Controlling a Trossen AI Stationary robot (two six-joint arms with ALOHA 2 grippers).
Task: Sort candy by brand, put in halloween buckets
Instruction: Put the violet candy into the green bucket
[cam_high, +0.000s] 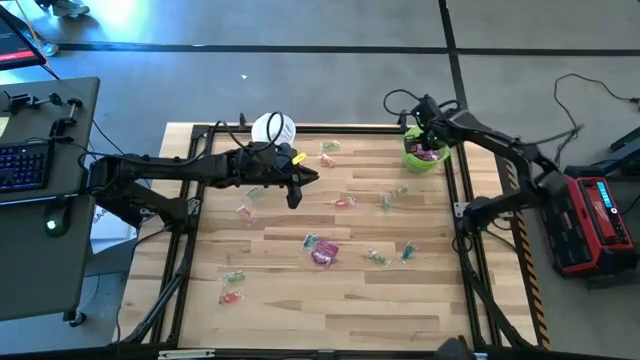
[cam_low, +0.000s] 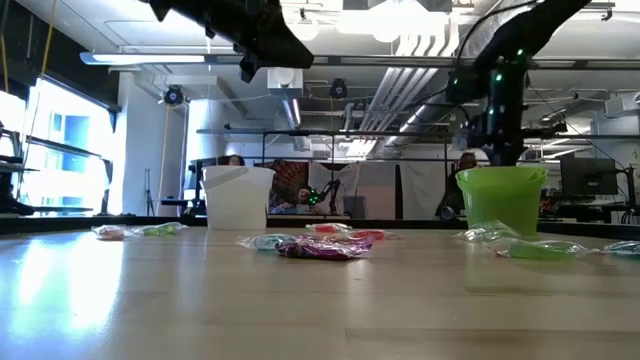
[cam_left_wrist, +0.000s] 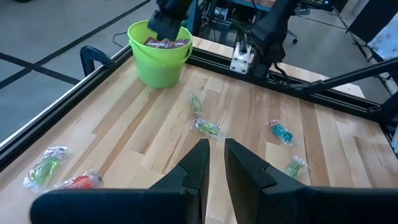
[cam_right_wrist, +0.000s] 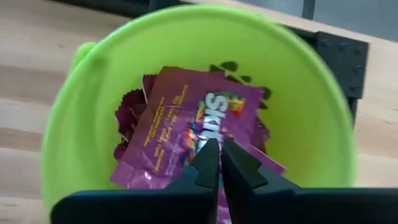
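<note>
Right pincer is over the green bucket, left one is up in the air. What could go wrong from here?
1. The right pincer pinches only the edge of a magenta-purple flat packet above the lime green plastic bucket; opening off-centre could drop it outside.
2. The left pincer hovers nearly shut; it must open before descending on the small clear-wrapped green candy.

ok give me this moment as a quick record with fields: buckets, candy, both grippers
green bucket: far right of the table, purple packets inside
white bucket: far edge, left of centre; contents cannot be seen
loose candy: one purple packet mid-table; small clear-wrapped pieces scattered about
right gripper: over the green bucket, fingers shut, holding nothing
left gripper: above the table near the white bucket, fingers close together, holding nothing visible
</note>
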